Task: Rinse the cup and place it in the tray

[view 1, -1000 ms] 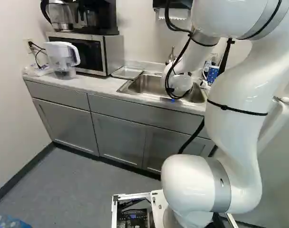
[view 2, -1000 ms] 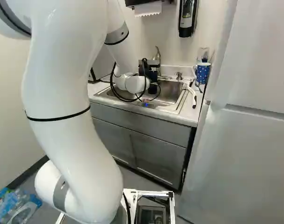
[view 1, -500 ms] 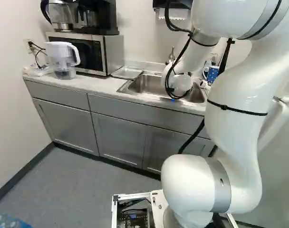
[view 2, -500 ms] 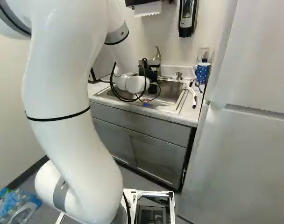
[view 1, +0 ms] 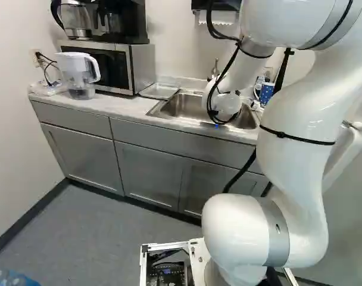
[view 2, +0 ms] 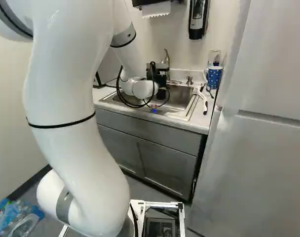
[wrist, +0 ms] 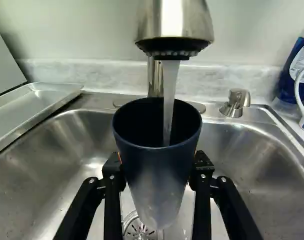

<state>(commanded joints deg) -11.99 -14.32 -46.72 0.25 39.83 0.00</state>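
Dark blue cup (wrist: 159,170) pinched from both sides by the gripper (view 2: 161,94), upright over the metal sink (wrist: 272,150); water stream from faucet (wrist: 174,25) enters its mouth. Tray (wrist: 29,107) lies beside sink.

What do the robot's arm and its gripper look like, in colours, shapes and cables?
The arm is glossy white, with thick rounded segments and grey bands at joints. Thin black straps go around it, and black cables hang in loops near the wrist. The gripper is black, with two jointed fingers, small visible screws, and narrow orange edges of the pads.
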